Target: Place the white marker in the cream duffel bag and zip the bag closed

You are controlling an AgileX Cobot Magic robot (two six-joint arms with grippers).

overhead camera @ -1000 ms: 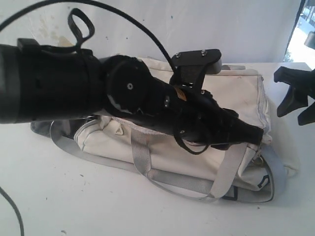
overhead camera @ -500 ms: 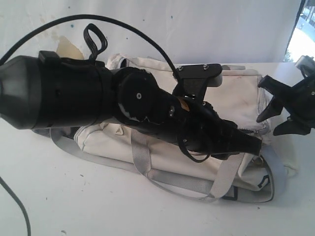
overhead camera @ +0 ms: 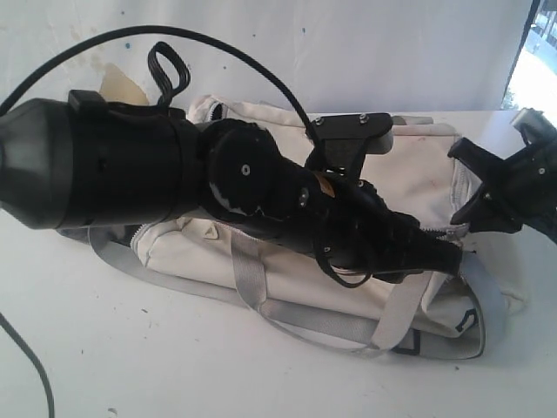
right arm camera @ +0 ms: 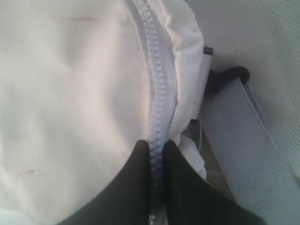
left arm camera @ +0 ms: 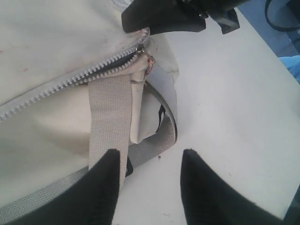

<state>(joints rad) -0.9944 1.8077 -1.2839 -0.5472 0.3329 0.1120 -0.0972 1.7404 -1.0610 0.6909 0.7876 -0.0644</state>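
Two pincers are working at one end of the bag [overhead camera: 409, 165]. It lies flat on the table [overhead camera: 130, 357], long axis running left to right in the exterior view, right-hand end a little nearer the camera. Its zipper [right arm camera: 157, 79] follows that same length, and along the stretch the wrist views show, the teeth are parted. Over to the right pincer [right arm camera: 156, 145]: jaws drawn in to a sliver and pinched on the zipper line itself, teeth showing between the two black fingertips, cream cloth on either side. In the left wrist view that same pincer's tip sits right at the metal slider [left arm camera: 139, 49], at the bag's end corner. Left pincer [left arm camera: 150, 185]: jaws about halfway apart and gripping nothing, hanging just off the same corner, with one finger [left arm camera: 105, 192] over the grey strap [left arm camera: 108, 112] and the other over bare table. The left arm [overhead camera: 261, 192] stretches across the top of the bag in the exterior view, hiding much of its middle.
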